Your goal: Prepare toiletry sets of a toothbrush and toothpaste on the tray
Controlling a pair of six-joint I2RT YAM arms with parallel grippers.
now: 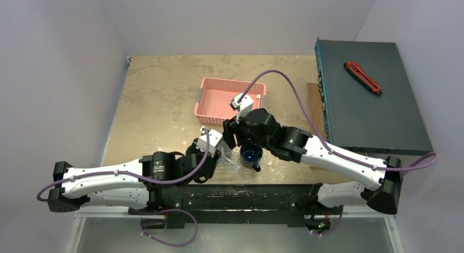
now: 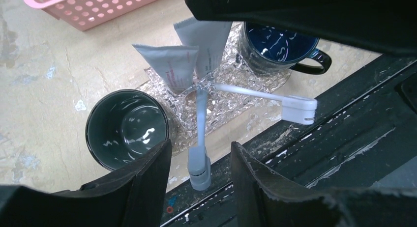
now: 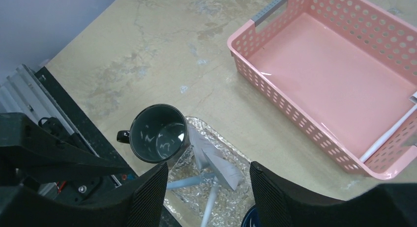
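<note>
1. The tray [image 2: 231, 111] lies at the near edge of the worktop [image 1: 158, 94] between two mugs [image 2: 125, 128], holding two tubes [image 2: 172, 67] and two brushes [image 2: 260, 96].
2. The left fingers [image 2: 152, 173] stand part open, gripping nothing, well above one brush [image 2: 200, 124]; its handle runs straight away from them toward the far edge.
3. The right fingers [image 3: 152, 192] gape empty above the tray.
4. A third brush [image 3: 388, 136] lies in the pink basket [image 3: 275, 92], farther in; the right arm [image 1: 328, 151] looks nearer to it, but that brush can stay, as both sets are already on the tray.
</note>
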